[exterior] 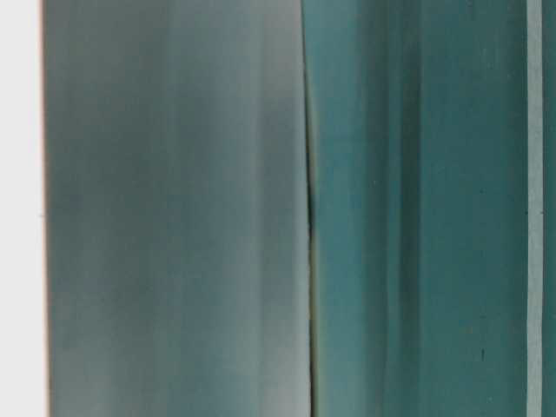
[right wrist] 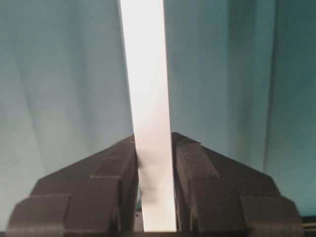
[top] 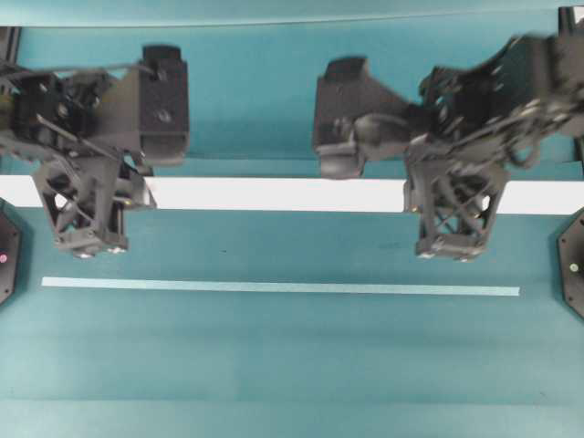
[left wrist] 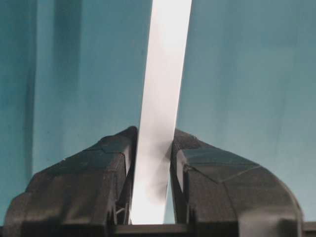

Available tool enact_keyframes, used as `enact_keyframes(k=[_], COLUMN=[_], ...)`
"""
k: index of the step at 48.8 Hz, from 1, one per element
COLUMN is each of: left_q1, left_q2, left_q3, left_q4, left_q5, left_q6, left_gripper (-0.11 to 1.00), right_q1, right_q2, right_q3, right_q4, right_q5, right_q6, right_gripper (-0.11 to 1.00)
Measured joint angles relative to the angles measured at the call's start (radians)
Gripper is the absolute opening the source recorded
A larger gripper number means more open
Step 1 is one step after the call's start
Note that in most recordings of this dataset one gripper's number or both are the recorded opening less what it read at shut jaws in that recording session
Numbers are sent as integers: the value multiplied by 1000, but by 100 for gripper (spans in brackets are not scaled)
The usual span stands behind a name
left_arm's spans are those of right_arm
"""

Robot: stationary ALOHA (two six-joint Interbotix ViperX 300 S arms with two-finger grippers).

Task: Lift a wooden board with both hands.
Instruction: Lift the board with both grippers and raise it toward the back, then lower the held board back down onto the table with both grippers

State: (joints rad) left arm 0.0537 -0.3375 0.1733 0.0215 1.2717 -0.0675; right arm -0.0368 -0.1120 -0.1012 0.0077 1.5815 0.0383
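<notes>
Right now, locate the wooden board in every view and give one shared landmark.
Overhead: the wooden board crosses mid-frame, both grippers on it.
Table-level: cannot tell; a blurred grey surface fills the left half.
Left wrist: runs top to bottom, clamped by the left gripper.
Right wrist: likewise, in the right gripper.
Shared landmark: the teal tabletop.

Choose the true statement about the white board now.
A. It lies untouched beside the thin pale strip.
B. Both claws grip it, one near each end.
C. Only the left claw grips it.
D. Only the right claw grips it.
B: each wrist view shows the wooden board clamped between the fingers of the left claw and of the right claw.
</notes>
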Motion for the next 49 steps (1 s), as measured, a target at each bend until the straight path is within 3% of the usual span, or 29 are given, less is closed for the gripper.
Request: enact_keyframes(k=[20,49], left_q1=[3,6], left_q2=[17,46], left_q3=[-189,-256], left_q4=[0,0], left_q5=[149,173], left_q6=[2,2], left_gripper=[17,17], right_q1=[-6,-18], right_q2=[-2,-11], right_q3=[-106,-158], right_q4=[-2,-3], right_q5=[37,57], right_q6=[0,0], right_gripper=[21,21])
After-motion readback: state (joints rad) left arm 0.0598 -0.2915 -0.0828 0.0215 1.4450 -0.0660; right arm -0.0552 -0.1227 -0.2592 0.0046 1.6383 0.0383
